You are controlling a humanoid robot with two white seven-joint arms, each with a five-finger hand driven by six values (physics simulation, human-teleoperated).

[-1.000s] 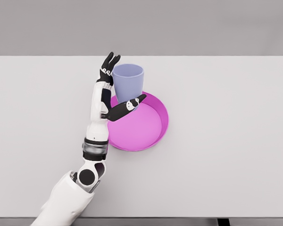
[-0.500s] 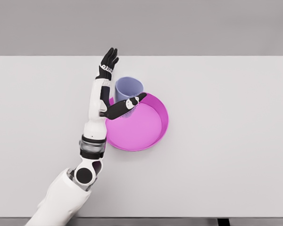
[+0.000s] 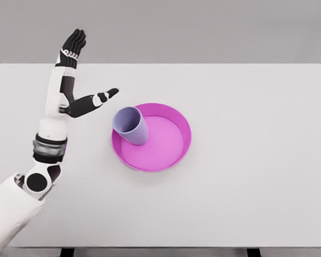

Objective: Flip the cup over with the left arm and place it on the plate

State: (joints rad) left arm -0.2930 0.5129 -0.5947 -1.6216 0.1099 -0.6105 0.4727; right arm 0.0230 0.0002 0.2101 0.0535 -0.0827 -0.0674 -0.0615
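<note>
Near the middle of the pale grey worktop (image 3: 246, 176) sits the round magenta plate with a raised rim (image 3: 174, 158), and the lavender plastic cup (image 3: 131, 125) is at its ten o'clock edge. The cup is not upright: it leans, mouth tipped toward ten o'clock and open to the camera, its base down inside the plate, clear of the wall. Whether its upper side rests on the rim or hangs just over it cannot be told from this view.

By that reading, the task is close to done but not cleanly so. The cup is in the plate and free of any grip, yet it stands tilted, so a settling or a corrective nudge may be left.

At about ten o'clock from the plate, well apart from the cup, the left hand (image 3: 70, 80) is raised on its white arm. Its black fingers (image 3: 74, 43) point up toward twelve o'clock and the thumb reaches out toward three o'clock, spread wide, holding and touching nothing. No right arm shows.
</note>
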